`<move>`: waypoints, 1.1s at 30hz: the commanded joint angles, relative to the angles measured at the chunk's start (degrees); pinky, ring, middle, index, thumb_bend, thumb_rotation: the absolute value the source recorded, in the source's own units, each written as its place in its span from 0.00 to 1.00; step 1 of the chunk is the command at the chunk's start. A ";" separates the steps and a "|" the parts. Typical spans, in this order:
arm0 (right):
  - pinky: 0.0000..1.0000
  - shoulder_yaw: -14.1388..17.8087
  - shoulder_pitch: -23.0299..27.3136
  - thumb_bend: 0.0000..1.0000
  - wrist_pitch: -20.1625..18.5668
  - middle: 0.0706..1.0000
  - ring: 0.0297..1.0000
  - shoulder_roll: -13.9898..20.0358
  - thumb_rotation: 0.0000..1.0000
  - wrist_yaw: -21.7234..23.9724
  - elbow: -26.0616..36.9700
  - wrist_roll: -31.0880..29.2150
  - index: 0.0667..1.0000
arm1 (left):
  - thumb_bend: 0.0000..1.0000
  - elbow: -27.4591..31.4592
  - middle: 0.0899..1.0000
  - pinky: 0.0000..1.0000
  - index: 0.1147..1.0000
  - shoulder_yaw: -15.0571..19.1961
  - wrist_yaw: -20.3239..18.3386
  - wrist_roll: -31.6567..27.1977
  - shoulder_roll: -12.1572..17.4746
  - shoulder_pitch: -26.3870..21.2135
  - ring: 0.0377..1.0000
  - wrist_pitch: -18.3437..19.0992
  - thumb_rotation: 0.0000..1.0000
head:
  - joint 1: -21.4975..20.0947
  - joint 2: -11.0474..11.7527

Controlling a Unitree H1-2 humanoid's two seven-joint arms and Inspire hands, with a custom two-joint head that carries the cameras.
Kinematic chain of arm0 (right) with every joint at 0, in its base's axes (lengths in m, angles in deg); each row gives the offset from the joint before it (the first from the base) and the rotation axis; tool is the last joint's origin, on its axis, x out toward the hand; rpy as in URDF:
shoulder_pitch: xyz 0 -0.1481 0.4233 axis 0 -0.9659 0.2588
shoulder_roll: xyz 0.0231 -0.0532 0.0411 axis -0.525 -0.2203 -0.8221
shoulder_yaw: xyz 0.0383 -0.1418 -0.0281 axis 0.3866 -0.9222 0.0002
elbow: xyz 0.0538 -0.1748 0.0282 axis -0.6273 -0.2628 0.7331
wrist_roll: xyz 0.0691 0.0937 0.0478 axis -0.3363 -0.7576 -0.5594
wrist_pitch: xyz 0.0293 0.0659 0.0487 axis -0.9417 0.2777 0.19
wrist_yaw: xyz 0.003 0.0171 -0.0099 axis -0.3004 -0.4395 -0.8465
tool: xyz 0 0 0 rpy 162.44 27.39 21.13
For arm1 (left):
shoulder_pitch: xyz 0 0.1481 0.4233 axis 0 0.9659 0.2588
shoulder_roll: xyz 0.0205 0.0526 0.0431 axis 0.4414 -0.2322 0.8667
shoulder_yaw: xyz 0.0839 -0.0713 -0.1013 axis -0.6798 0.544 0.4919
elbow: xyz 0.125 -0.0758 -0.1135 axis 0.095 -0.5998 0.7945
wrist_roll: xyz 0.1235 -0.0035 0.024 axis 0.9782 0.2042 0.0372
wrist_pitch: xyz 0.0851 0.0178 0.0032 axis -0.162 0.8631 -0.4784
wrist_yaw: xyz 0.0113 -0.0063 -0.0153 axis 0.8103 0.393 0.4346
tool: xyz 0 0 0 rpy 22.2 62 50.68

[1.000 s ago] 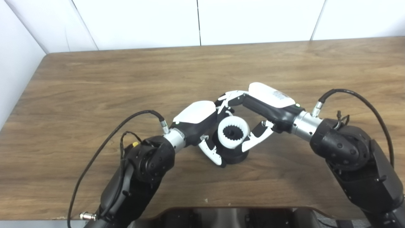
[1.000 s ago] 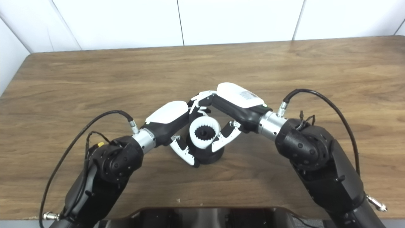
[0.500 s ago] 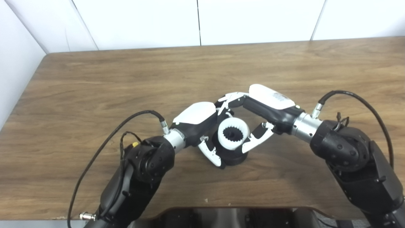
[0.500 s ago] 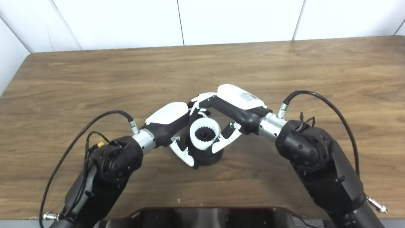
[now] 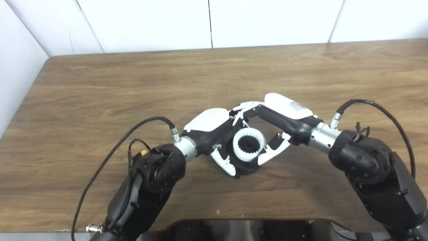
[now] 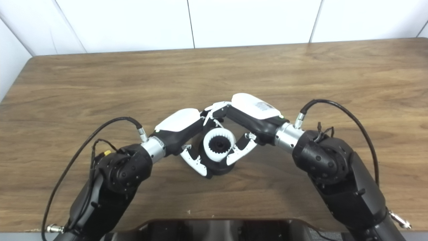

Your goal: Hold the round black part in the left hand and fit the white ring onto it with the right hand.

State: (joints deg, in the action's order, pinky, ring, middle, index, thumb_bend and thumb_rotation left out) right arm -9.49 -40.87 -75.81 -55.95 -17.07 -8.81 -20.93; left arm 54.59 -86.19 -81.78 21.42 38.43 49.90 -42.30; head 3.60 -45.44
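Two hands meet near the middle of the wooden table [image 5: 100, 87], as I see it through both head cameras. My left hand [image 5: 214, 130] wraps its fingers around the round black part [image 5: 245, 167], which sits on the tabletop; its thumb [image 5: 223, 162] curves along the part's near left side. My right hand [image 5: 277, 115] grips the white ring [image 5: 249, 146], with its thumb [image 5: 272, 152] against the ring's right side and its fingers [image 5: 245, 107] reaching over the far side. That ring, toothed on its inner face, lies on top of the black part, whose dark centre shows through the opening. Whether the ring is fully seated I cannot tell.
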 commanded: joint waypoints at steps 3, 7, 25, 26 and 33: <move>0.77 -0.16 0.99 0.52 -0.02 0.81 0.88 0.53 0.15 0.92 0.68 0.32 0.46 | 0.89 1.94 0.91 0.82 0.65 0.91 1.68 0.26 -0.79 -2.46 0.99 -0.28 0.17 | 0.04 -0.10; 0.77 -0.05 0.90 0.52 0.36 0.81 0.87 0.52 0.15 0.72 0.64 0.14 0.46 | 0.92 2.15 0.91 0.83 0.69 1.00 1.45 0.22 -0.74 -2.31 0.99 0.18 0.18 | 0.03 -0.18; 0.77 1.05 0.24 0.88 -0.14 0.82 0.86 1.20 0.25 1.41 0.81 -1.70 0.66 | 0.96 2.50 0.91 0.82 0.68 0.88 1.62 0.16 -0.77 -1.43 0.98 0.73 0.20 | 0.80 -0.91; 0.77 1.19 0.15 0.90 -0.21 0.82 0.86 1.26 0.26 1.44 0.72 -2.08 0.68 | 0.96 2.50 0.91 0.82 0.67 0.91 1.69 0.16 -0.76 -1.39 0.98 0.69 0.20 | 0.80 -0.91; 0.78 2.04 -0.19 0.99 -0.13 0.86 0.88 1.70 0.29 1.24 0.22 -4.03 0.78 | 0.99 2.67 0.91 0.82 0.69 1.13 1.40 0.43 -0.94 -1.05 0.99 1.46 0.21 | 0.89 -0.87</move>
State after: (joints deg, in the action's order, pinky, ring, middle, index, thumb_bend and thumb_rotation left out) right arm -8.28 -42.35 -76.74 -55.02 -15.79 -8.93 -23.88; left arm 54.84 -85.99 -82.00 21.20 37.79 50.54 -40.92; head 4.48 -46.23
